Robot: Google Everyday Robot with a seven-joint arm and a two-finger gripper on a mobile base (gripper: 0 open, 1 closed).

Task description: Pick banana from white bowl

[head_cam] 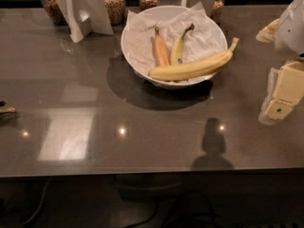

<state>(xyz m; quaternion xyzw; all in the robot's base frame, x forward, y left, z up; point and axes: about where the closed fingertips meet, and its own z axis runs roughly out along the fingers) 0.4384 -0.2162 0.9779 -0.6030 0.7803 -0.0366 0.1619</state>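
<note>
Camera view: the gripper point(277, 107) hangs at the frame's 3 o'clock edge, above the dark glossy table point(142, 127), cut off in part by the border. It is spread open, and nothing is seen in its grasp.

The banana point(192, 68) lies in the white bowl point(123, 45), across the bowl's 5 o'clock side on the crumpled paper lining. Its stem end pokes past the rim toward 3 o'clock and its other end rests near 7 o'clock. From the gripper the banana sits at about 10 o'clock, well apart from it, with bare table between.

Behind it in the bowl lie a shorter orange-tinted banana point(160, 49) and a yellow-green banana point(178, 49), side by side, pointing toward 12 o'clock.

Glass jars point(114, 4) and a white card stand point(88, 11) line the table's 12 o'clock edge
</note>
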